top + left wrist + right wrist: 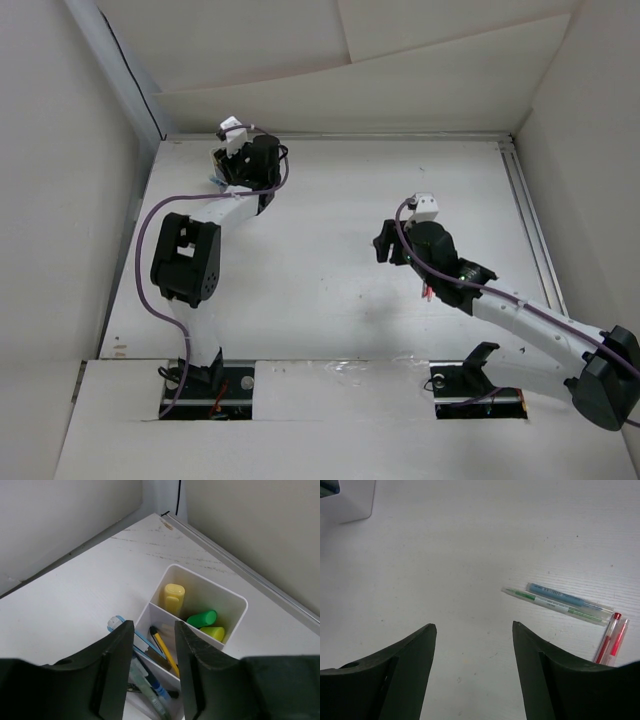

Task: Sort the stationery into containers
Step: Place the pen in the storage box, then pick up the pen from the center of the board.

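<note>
The white container stands in the table's far left corner. Its end compartment holds a yellow highlighter, a green piece and a yellow-green piece. A yellow pencil and several blue and grey pens lie in the nearer compartments. My left gripper hangs right above them, jaws a little apart with nothing between them. My right gripper is open over bare table. To its right lie a blue pen, a green pen and two red pens.
The side wall and back wall meet just behind the container, with a metal rail along the table edge. In the top view the left gripper covers the container, and the right gripper is mid-table with the red pens beside the arm.
</note>
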Controlling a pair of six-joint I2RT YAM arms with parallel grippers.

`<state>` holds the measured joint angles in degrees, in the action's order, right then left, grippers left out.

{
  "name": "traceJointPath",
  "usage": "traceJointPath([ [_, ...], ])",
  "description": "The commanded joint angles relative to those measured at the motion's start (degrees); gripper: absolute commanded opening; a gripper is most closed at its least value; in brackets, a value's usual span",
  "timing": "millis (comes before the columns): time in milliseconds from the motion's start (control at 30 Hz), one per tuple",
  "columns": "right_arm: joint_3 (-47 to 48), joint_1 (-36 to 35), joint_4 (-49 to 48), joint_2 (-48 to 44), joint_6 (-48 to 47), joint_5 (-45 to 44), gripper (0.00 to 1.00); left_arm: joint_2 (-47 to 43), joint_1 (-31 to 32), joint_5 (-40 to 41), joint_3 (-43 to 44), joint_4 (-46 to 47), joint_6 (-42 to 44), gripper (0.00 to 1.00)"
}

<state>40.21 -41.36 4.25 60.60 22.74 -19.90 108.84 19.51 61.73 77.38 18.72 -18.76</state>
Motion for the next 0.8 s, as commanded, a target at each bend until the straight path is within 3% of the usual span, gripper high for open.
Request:
traceJointPath([
  [0, -0.3, 0.58, -3.2, -0.66, 0.37, -0.31, 0.69, -3.27, 0.44, 1.02, 0.22, -0.35, -1.45, 0.36],
  [133, -0.3, 1.19, -3.2, -0.66, 0.9, -1.46, 0.7, -7.05, 1.49, 0.49, 0.13, 0.18, -1.45, 0.4],
  [167, -0.3, 1.72, -3.2, -0.66, 0.9, -2.15, 0.66, -8.02, 1.5, -0.55, 0.13, -0.43, -2.58, 0.4],
  [267, -0.3, 3.65, -1.79, -0.13, 2.13, -3.3, 0.46, -12.75, 1.5, -5.99, 0.14, -1.93, -5.05, 0.35],
  [300, -0.3, 4.44, -1.79, 0.48, 2.83, -3.3, 0.29, -13.9, 1.5, -8.01, 0.14, -2.8, -5.84, 0.33],
  [333, -0.3, 5.41, -0.49, 0.49, 3.79, -3.3, 0.2, -15.22, 1.5, -9.86, 0.14, -3.51, -8.63, 0.27],
  [433, -0.3, 9.01, 1.2, 2.06, 5.55, -3.3, 0.0, -20.14, 2.64, -18.47, -2.67, -3.0, -13.3, 0.22],
  [567, -0.3, 13.14, 3.2, 5.4, 6.7, -2.78, 0.0, -23.32, 10.35, -24.81, -9.26, 1.66, -17.97, 0.21],
  [633, 0.22, 14.73, 3.92, 6.81, 6.7, -2.78, 0.11, -23.32, 16.92, -24.82, -12.08, 3.16, -18.5, 0.21],
  [667, 0.22, 15.26, 3.92, 8.12, 7.4, -2.78, 0.25, -22.71, 18.62, -24.82, -12.6, 3.16, -18.5, 0.21],
  [767, 1.27, 16.67, 5.15, 9.71, 7.93, -0.75, 0.42, -22.0, 22.49, -29.91, -15.68, 3.16, -20.16, 0.17],
])
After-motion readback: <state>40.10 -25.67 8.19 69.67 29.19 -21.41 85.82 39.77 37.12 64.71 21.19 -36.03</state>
